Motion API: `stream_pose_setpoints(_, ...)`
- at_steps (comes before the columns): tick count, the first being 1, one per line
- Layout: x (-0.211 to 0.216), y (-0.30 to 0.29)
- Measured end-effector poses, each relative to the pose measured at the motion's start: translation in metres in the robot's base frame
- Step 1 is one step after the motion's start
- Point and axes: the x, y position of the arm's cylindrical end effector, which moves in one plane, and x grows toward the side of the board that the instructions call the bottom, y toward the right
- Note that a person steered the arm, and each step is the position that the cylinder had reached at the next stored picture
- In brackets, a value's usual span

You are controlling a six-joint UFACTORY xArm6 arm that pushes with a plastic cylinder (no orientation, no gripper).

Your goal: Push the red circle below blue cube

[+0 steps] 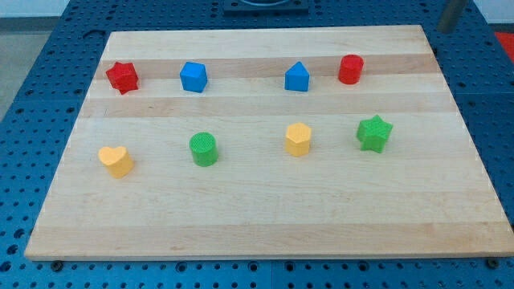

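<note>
Ideally the tip, top right, no pincer visible, rounds red circle and shoves it left btwn rows, stopping under blue cube.

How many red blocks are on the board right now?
2. The red star sits at the view's top left, left of the blue cube. The red circle sits at the view's top right, right of the blue pentagon-like block. None looks hidden.

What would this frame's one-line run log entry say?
my tip: off board, top right | red circle: top row, untouched | blue cube: top row, left | push: not begun
</note>
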Motion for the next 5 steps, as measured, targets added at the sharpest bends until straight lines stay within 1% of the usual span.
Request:
stream_pose_setpoints(1, 0.018, 0.0)
stream_pose_setpoints(2, 0.044, 0.0)
stream_pose_setpoints(5, 0.041, -0.035)
